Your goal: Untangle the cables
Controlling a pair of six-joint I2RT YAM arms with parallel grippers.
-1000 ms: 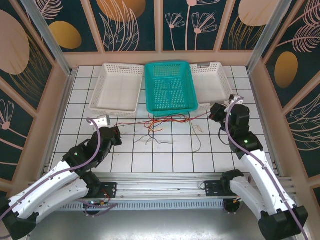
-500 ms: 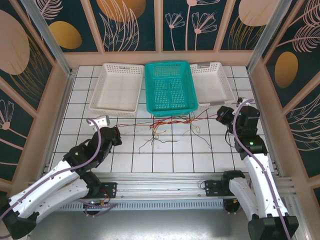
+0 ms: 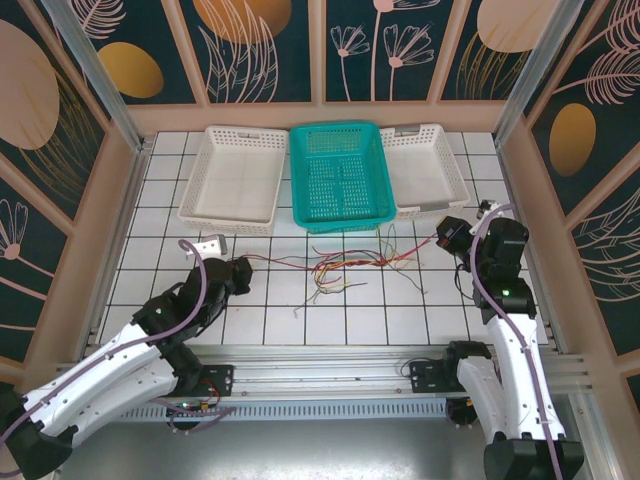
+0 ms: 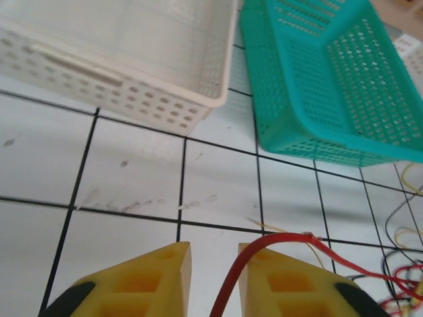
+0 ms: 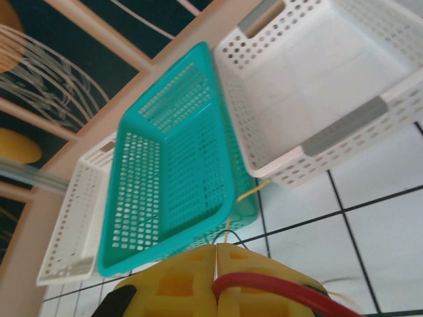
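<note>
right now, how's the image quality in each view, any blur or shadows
Top external: evenly lit, sharp, thin cables readable. Left wrist: left fingers soft at the bottom edge, faint shadow below the teal basket. Right wrist: tilted, right fingers and red cable blurred up close.

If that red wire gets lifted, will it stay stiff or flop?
Probably floppy: the red wire bends in loose curves. Likely very light, being so thin. It may drag the other wires along, since they cross in one bundle.
</note>
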